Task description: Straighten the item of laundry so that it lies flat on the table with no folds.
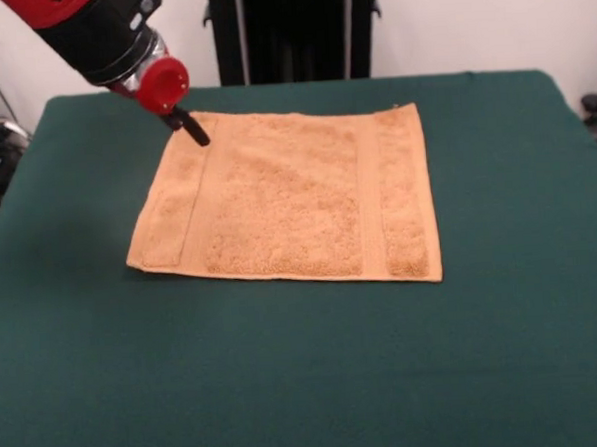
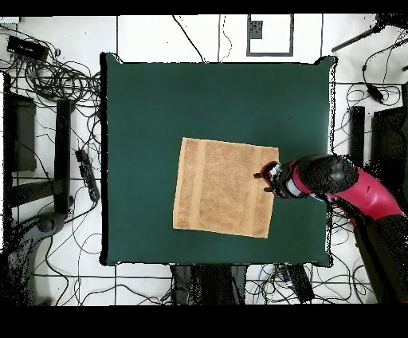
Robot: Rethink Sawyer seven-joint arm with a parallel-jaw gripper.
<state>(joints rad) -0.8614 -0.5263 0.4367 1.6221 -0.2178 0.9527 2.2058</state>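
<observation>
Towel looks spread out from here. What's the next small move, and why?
Probably lift the gripper straight up and away. The towel lies open on the table with no fold showing in either view, so dragging that corner further could wrinkle it.

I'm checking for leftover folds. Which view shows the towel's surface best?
The front view: the towel fills more of the picture, with both woven bands and its edges readable, lying flat. The overhead view gives its whole outline on the table, though the hand overlaps one edge.
</observation>
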